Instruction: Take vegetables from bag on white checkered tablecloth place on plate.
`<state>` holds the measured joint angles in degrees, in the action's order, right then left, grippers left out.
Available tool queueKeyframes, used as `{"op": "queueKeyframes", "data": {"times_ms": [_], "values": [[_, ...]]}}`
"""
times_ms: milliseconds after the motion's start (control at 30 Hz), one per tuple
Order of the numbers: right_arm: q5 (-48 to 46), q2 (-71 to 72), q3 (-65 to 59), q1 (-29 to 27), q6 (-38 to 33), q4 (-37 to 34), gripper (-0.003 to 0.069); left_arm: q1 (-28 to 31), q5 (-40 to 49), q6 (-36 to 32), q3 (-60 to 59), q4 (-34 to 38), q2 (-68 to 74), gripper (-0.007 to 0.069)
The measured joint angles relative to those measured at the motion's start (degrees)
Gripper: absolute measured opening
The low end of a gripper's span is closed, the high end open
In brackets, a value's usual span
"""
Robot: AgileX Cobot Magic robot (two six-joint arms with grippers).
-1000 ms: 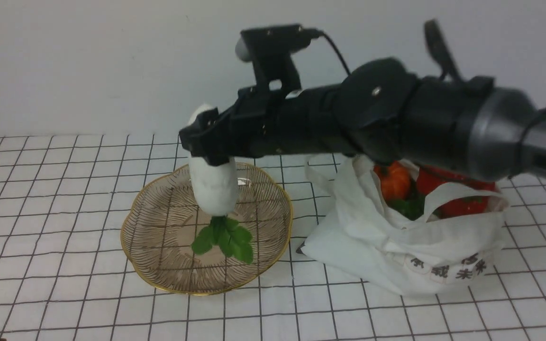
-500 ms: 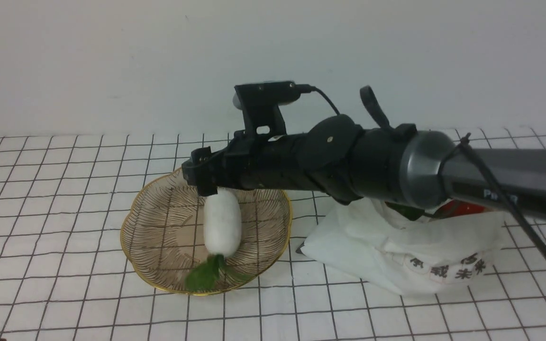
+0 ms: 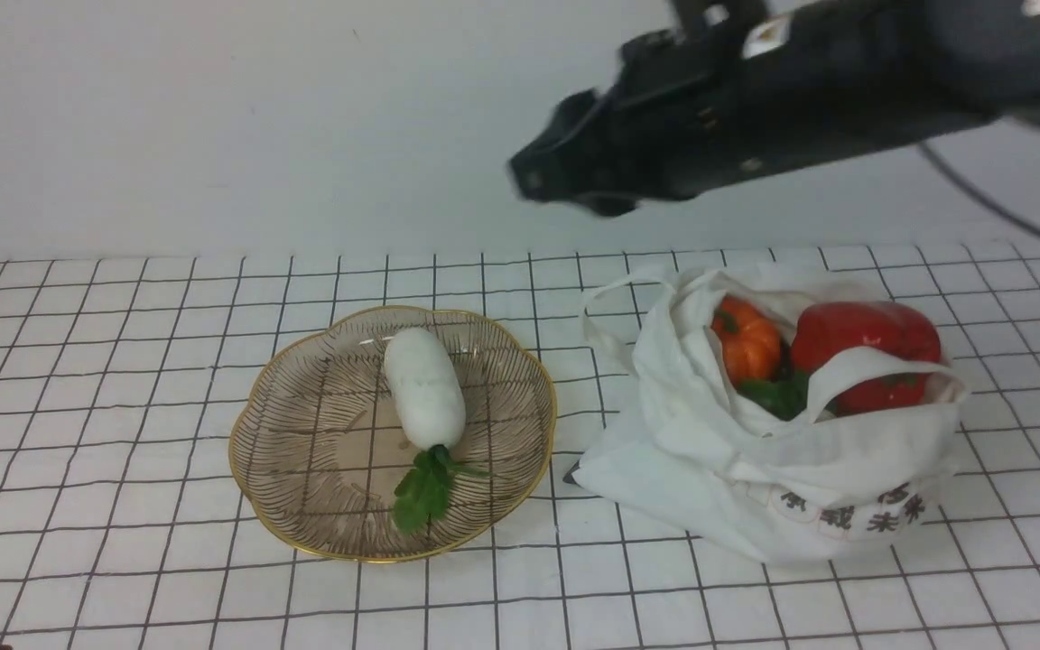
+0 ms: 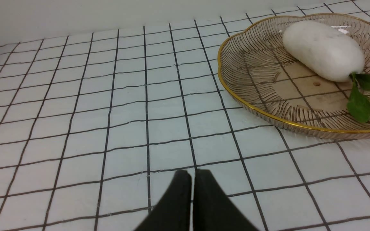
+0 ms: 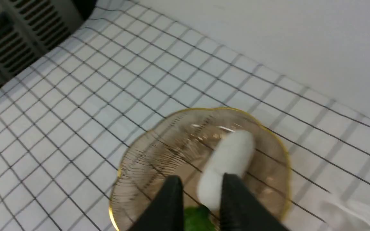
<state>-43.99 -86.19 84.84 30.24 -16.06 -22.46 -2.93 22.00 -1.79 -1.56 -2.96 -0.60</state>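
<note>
On the plate (image 3: 281,451), in the front view, lies the radish (image 3: 425,388), leaves included; the right gripper (image 3: 565,158), over it a moment ago, has lifted away empty. One vegetable looks delivered; the pumpkin (image 3: 748,345) and pepper (image 3: 868,352) remain in the bag (image 3: 691,433). The left wrist view shows the left gripper (image 4: 193,179) with its fingers drawn together, holding nothing. In the right wrist view, the right fingers stand moderately apart, nothing between them.
</note>
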Motion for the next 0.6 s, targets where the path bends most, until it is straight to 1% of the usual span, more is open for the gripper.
{"op": "queueKeyframes", "data": {"times_ms": [67,100,167,200,300,400,500,533,600], "values": [[-6.4,8.2,0.0,-2.1,8.1,10.1,0.0011,0.0,0.0,0.0,0.0,0.0,0.0,-0.0008],[-7.9,11.2,0.0,-2.6,10.2,13.3,0.0003,0.0,0.0,0.0,0.0,0.0,0.0,-0.0008],[-10.2,14.2,0.0,-2.8,12.0,16.2,-0.0004,0.0,0.0,0.0,0.0,0.0,0.0,-0.0008],[-12.7,20.6,-0.3,-3.0,15.3,21.3,-0.0010,0.0,0.0,0.0,0.0,0.0,0.0,-0.0008],[-13.8,33.0,-3.8,-3.0,19.8,26.7,-0.0013,0.0,0.0,0.0,0.0,0.0,0.0,-0.0008],[-11.1,47.4,-11.7,-3.0,22.4,28.4,-0.0013,0.0,0.0,0.0,0.0,0.0,0.0,-0.0008],[-3.3,62.5,-26.4,-3.0,24.5,28.4,-0.0013,0.0,0.0,0.0,0.0,0.0,0.0,-0.0008],[-2.3,63.3,-27.2,-3.0,24.7,28.4,-0.0013,0.0,0.0,0.0,0.0,0.0,0.0,-0.0008],[2.8,72.1,-36.2,-3.0,27.5,28.4,-0.0013,0.0,0.0,0.0,0.0,0.0,0.0,-0.0008]]}}
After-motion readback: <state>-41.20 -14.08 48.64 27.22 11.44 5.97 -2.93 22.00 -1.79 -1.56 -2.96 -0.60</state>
